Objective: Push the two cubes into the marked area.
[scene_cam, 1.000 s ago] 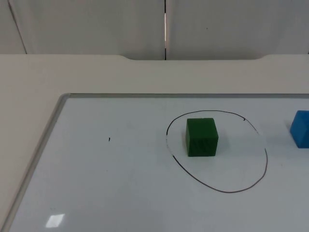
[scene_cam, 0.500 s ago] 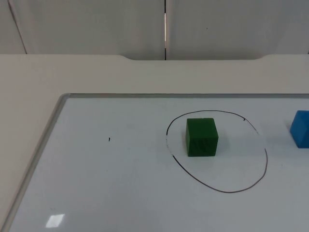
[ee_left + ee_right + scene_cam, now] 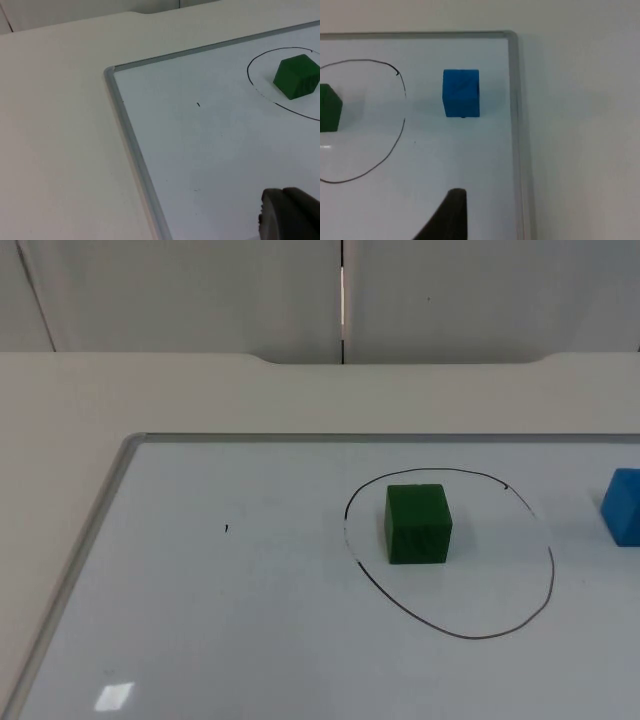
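Two cubes lie on a whiteboard (image 3: pixel 250 620) on the tabletop (image 3: pixel 120 390) in the top view: the green cube (image 3: pixel 418 524) sits inside the hand-drawn circle (image 3: pixel 549 570), toward its left, and the blue cube (image 3: pixel 624 506) sits outside, well right of the line. Nothing lies between them.

Left wrist view: the left hand (image 3: pixel 290 215) hovers over the board, well apart from the green cube (image 3: pixel 297 76); it is shut and empty.

Right wrist view: the right hand (image 3: pixel 447 215) hangs above the board near its metal frame (image 3: pixel 516 125), short of the blue cube (image 3: pixel 462 93); its state is unclear.

White table (image 3: pixel 150 390), whiteboard (image 3: pixel 250 620) on it, green cube (image 3: pixel 418 524) inside drawn ring (image 3: pixel 551 570), blue cube (image 3: pixel 624 506) outside
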